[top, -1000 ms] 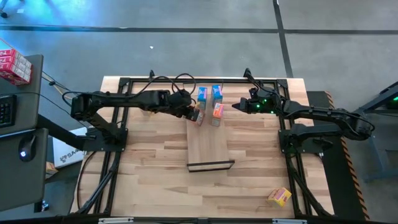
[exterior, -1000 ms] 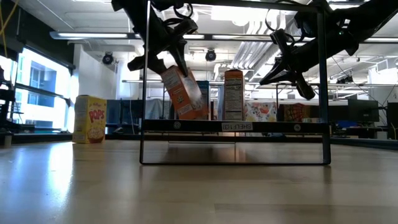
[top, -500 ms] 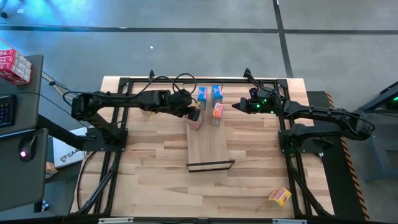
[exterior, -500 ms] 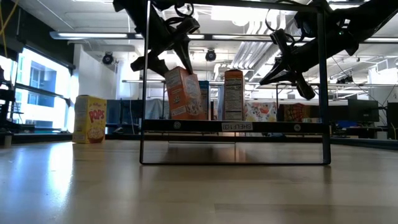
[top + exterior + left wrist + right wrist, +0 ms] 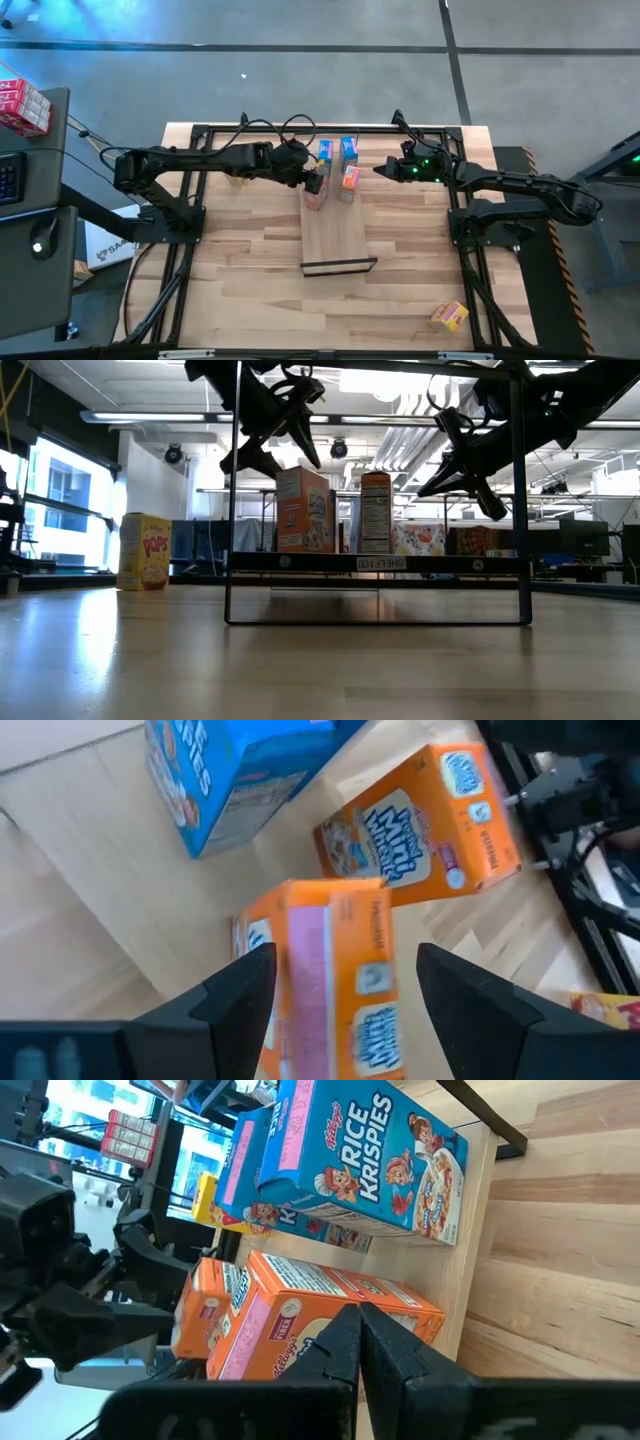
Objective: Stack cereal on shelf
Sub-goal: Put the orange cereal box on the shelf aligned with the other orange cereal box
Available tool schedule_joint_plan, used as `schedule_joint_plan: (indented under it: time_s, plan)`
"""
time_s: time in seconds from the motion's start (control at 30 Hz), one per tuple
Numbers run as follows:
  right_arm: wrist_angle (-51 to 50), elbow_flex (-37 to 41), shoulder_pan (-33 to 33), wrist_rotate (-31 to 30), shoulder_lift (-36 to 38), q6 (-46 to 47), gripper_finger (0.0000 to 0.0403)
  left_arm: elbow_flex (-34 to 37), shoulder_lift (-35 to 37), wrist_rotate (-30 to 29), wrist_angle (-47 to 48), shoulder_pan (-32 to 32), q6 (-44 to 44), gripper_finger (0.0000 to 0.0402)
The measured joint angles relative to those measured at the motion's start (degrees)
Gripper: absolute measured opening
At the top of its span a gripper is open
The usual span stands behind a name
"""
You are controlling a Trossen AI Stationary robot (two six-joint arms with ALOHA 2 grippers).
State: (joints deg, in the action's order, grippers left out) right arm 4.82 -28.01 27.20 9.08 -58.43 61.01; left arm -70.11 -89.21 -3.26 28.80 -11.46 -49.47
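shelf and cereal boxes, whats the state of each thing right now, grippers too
shelf: raised off the table on its frame, four boxes at its far end
two blue boxes: upright on the shelf
orange box: upright on the shelf
second orange box: upright on the shelf, released
yellow box: lying on the table, off the shelf
second yellow box: upright, off the shelf
left gripper: open, above the second orange box
right gripper: shut, empty
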Motion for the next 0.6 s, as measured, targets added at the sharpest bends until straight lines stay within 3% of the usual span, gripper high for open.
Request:
schedule_joint_plan:
  time_s: [0.43, 0.5, 0.6]
  plan:
    - [0.0, 0.0, 0.0, 0.0, 0.0, 0.0, 0.0000, 0.0, 8.0, 11.3, 0.7, -8.4, 7.7, 0.0235]
    - [0.0, 0.0, 0.0, 0.0, 0.0, 0.0, 0.0000, 0.0, 10.6, 10.3, 2.7, -8.9, 10.0, 0.0235]
    - [0.0, 0.0, 0.0, 0.0, 0.0, 0.0, 0.0000, 0.0, 14.6, 3.2, 7.6, -8.4, 10.6, 0.0235]
